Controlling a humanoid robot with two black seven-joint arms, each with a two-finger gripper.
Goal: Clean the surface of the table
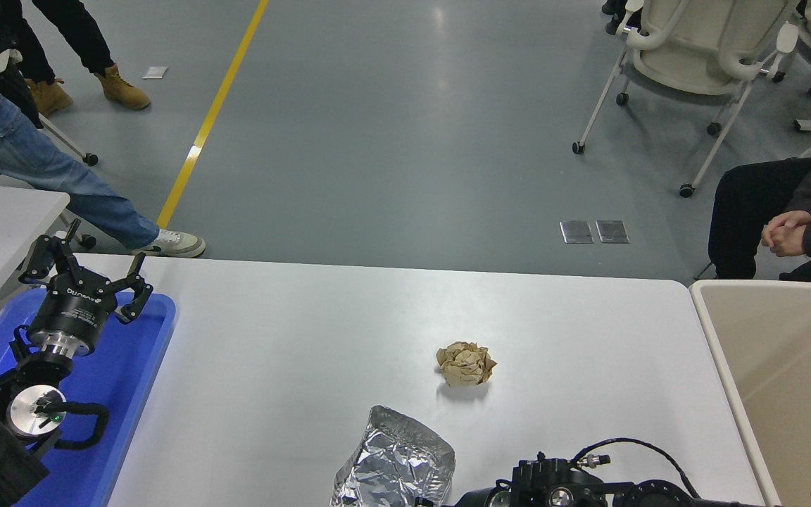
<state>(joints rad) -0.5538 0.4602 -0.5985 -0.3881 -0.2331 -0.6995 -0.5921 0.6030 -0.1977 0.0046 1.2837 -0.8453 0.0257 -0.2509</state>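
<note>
Two pieces of rubbish are lying on the table surface (272, 338), the wide white top that is filling the lower half of the view. A ball of brown paper (466, 364) is sitting a little right of the middle, and a crumpled silver foil bag (395, 465) is lying at the near edge, close to the ball but not touching it.

The right gripper (448, 501) is coming in low at the near edge, just beside the foil bag. Only the top of its body and a cable are showing, so I cannot tell if the claw is wide, narrow, or already holding the bag; it is possibly touching the foil. The left gripper (85, 271) is resting parked over a blue tray (145, 366) at the left edge, with its claw spread wide and holding nothing.

A beige bin (722, 352) is standing against the right edge, and I judge the rubbish is meant to go there.

What could go wrong: the foil is thin and slippery, so a weak pinch may be letting it slide out or only crushing it. The bag is also lying at the very near edge, so a push may be sending it off the table. A low swing toward the bin could knock the paper ball away.
</note>
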